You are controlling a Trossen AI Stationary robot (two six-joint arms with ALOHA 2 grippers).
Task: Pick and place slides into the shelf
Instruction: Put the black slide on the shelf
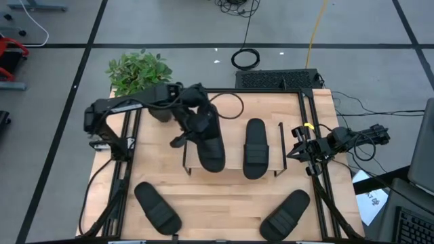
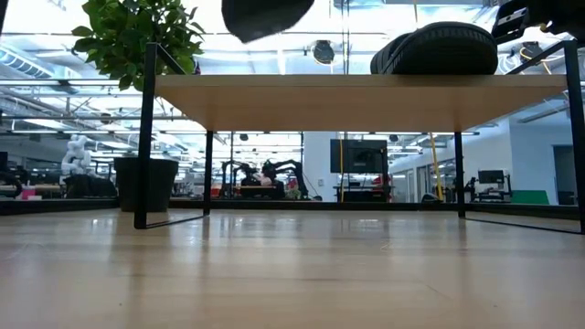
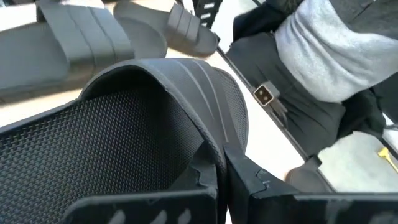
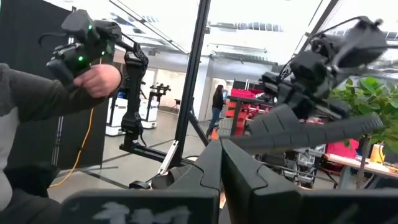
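Observation:
My left gripper (image 1: 196, 125) reaches over the shelf (image 1: 234, 139) from the left and is shut on a black slide (image 1: 209, 144). The low view shows this slide (image 2: 265, 14) above the light-wood shelf board (image 2: 356, 100). A second slide (image 1: 255, 148) lies sole-down on the shelf's right half (image 2: 439, 46). Two more slides lie on the table near its near edge, one on the left (image 1: 157, 207) and one on the right (image 1: 285, 215). My right gripper (image 1: 298, 150) waits shut beside the shelf's right frame. My left gripper pinches the slide's wide strap at its side edge (image 3: 214, 146), with one finger (image 3: 199, 177) on the footbed side under the strap and the other (image 3: 255, 177) outside. The slide (image 4: 311, 134) is lifted clear of the shelf board and tilted.
A potted plant (image 1: 139, 71) stands at the table's far left corner, behind the shelf. Black metal frames (image 1: 319, 183) run along both table sides. A person in a grey sleeve (image 3: 323, 50) stands past the table's near edge, holding a control handle (image 4: 87, 37).

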